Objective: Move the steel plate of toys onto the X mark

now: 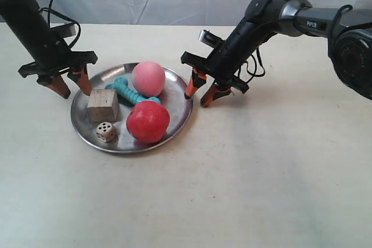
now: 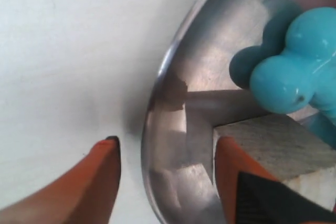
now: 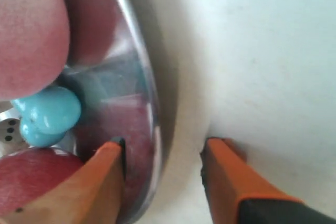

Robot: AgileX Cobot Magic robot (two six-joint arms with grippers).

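Observation:
The steel plate lies on the table left of centre. It holds a pink ball, a red ball, a turquoise bone, a wooden cube and a die. My left gripper is open at the plate's left rim. In the left wrist view one finger is outside the rim and one inside by the cube. My right gripper is open astride the right rim. No X mark shows.
The pale table stretches to the right and front of the plate. The right arm's dark body reaches in from the upper right, and the left arm comes down from the upper left. A white backdrop closes the far edge.

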